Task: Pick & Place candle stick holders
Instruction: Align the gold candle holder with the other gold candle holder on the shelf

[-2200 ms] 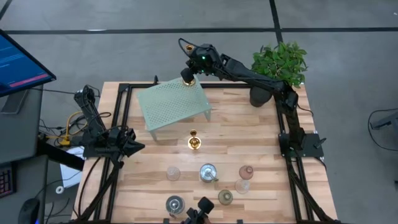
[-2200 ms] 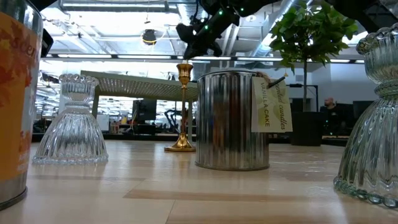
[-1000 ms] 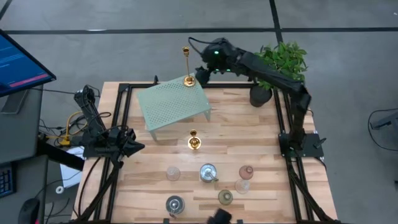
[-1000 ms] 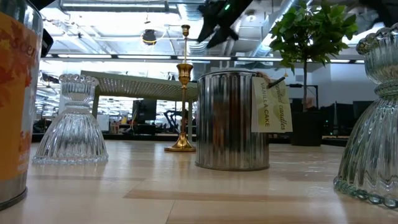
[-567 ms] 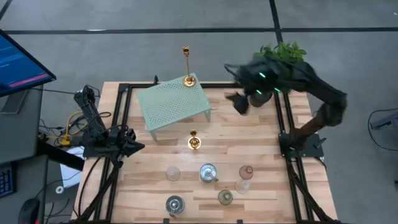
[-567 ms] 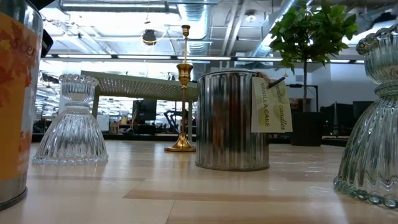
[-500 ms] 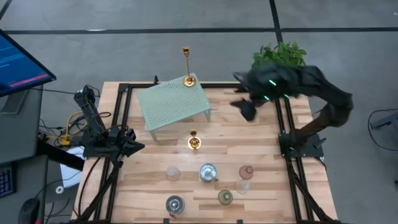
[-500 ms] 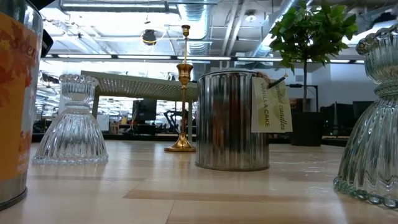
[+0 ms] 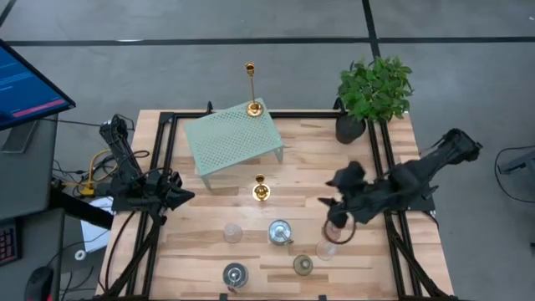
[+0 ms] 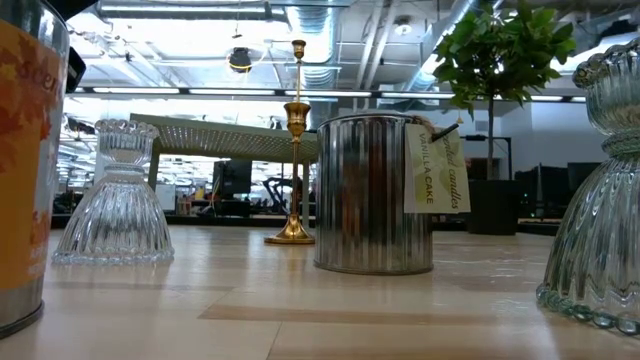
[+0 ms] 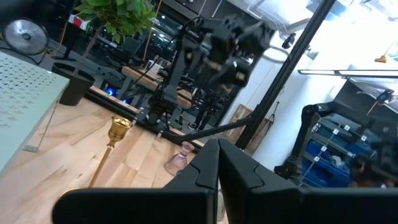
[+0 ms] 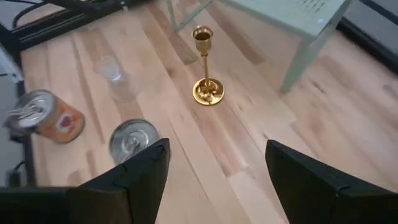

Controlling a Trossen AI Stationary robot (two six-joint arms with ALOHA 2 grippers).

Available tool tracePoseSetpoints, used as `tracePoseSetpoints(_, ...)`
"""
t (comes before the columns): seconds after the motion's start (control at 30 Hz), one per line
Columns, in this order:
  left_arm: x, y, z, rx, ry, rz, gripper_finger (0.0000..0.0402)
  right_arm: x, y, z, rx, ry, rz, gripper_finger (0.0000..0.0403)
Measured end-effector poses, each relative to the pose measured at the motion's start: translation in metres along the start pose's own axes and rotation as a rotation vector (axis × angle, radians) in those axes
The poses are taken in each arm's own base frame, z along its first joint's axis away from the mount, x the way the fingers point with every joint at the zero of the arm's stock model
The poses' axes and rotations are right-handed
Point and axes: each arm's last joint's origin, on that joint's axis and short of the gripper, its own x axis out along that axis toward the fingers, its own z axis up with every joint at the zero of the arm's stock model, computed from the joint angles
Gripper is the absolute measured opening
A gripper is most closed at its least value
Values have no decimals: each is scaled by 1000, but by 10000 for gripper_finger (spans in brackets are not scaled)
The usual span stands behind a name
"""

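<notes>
Nearest the front edge of the tabletop point(image 9: 209, 259), an orange-sided tin point(image 9: 235, 274) and a greenish glass holder point(image 9: 303, 265) are waiting untouched. One row in, a clear glass holder point(image 9: 232, 233), a silvery labelled tin point(image 9: 280, 232), a second clear holder point(image 9: 324, 249) and the pink glass holder point(image 9: 332, 230) are standing loosely spread, apart enough, it seems, for fingers to drop around any one of them.

The right end effector point(image 12: 214, 152) is hanging over that row, roughly above the pink holder, with its fingers spread wide and nothing between them. That reads as readiness for a fresh pick; which holder it is lining up on cannot be told for certain. Its wrist camera is looking past the fingers at the short gold candlestick point(image 12: 206, 87), which is standing upright on bare wood in mid-table, just in front of the mint-green rack point(image 9: 234, 142).

At the left edge, the left end effector point(image 11: 217, 165) is parked with its fingers pressed together and empty, out of the working arm's way.

Farthest off, the tall gold candlestick point(image 9: 251, 88) is standing upright on the rack's far corner, so the rack looks to be serving as the drop-off place. A potted plant point(image 9: 374, 88) is sitting at the far right corner.
</notes>
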Motion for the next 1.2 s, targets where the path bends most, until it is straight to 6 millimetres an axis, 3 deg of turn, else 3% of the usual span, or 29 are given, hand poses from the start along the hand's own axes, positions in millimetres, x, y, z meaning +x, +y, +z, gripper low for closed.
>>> tracePoseSetpoints(0.17, 0, 0, 0, 2, -1, 2, 8, 53, 0, -25, -49, -109, 29, 255)
tracePoseSetpoints(0.43, 0, 0, 0, -5, -1, 2, 8, 117, -26, -29, -105, -254, 202, 255)
tracePoseSetpoints(0.63, 0, 0, 0, -4, 0, 2, 8, 155, -34, -20, -143, -266, 241, 255)
tracePoseSetpoints(0.9, 0, 0, 0, -5, 0, 2, 8, 202, -40, -27, -190, -266, 222, 255)
tracePoseSetpoints(1.2, 0, 0, 0, -4, -1, 10, 8, 236, -53, -26, -182, -227, 277, 255)
